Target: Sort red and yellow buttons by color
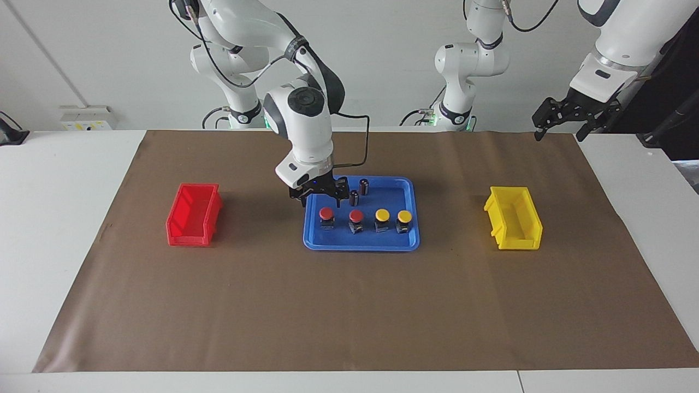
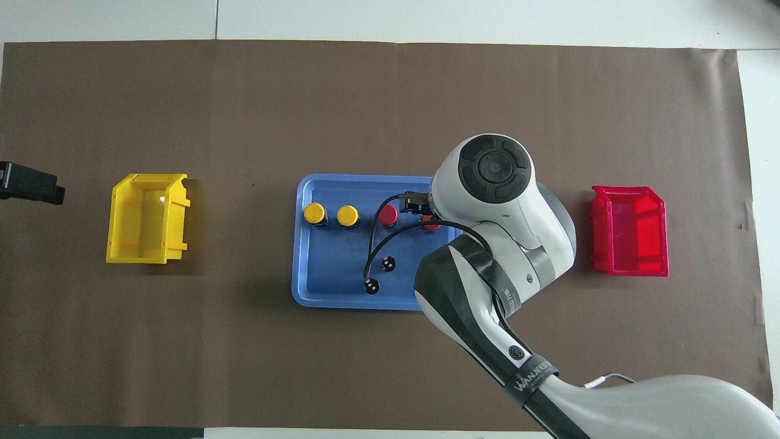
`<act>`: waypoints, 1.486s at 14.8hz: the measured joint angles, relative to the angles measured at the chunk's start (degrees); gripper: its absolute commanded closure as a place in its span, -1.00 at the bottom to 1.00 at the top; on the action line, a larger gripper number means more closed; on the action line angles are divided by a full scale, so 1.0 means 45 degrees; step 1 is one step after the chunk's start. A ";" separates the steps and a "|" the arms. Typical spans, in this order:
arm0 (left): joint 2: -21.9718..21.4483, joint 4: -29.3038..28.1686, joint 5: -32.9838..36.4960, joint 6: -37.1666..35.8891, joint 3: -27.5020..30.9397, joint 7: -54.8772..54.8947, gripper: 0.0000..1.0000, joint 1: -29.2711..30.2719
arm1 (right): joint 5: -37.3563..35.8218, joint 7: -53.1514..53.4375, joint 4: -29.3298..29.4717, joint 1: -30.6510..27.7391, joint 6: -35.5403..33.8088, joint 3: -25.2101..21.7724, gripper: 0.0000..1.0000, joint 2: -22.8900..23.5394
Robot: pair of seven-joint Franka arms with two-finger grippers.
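Observation:
Four buttons stand in a row in the blue tray (image 1: 360,246). The two red buttons (image 1: 326,214) (image 1: 356,216) are toward the right arm's end and the two yellow buttons (image 1: 382,215) (image 1: 404,216) toward the left arm's end. My right gripper (image 1: 322,201) is open and empty, low over the tray, just above the outer red button. In the overhead view the arm covers most of that button (image 2: 431,224). The other red button (image 2: 388,214) and the yellow ones (image 2: 314,213) (image 2: 347,214) show there. My left gripper (image 1: 561,134) waits raised and open at the mat's end edge, beyond the yellow bin.
Two dark upright cylinders (image 1: 363,186) (image 1: 354,197) stand in the tray nearer to the robots than the buttons, close beside the right gripper. A red bin (image 1: 194,215) sits toward the right arm's end. A yellow bin (image 1: 513,218) sits toward the left arm's end.

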 measured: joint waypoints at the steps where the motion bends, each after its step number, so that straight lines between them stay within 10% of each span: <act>1: 0.0000 0.0000 0.0000 -0.0001 0.0000 0.0000 -1.00 0.0000 | 0.0000 0.0000 -0.0176 0.0003 0.0240 -0.0004 -0.83 -0.0013; 18: 0.0000 0.0000 0.0000 -0.0008 0.0000 -0.0002 -1.00 0.0000 | -0.0564 0.0001 -0.1164 0.0085 0.1997 -0.0023 -0.44 0.0543; 22: 0.0000 0.0000 0.0000 -0.0009 0.0000 -0.0002 -1.00 0.0000 | -0.0570 0.0001 -0.1166 0.0103 0.2107 -0.0019 0.06 0.0638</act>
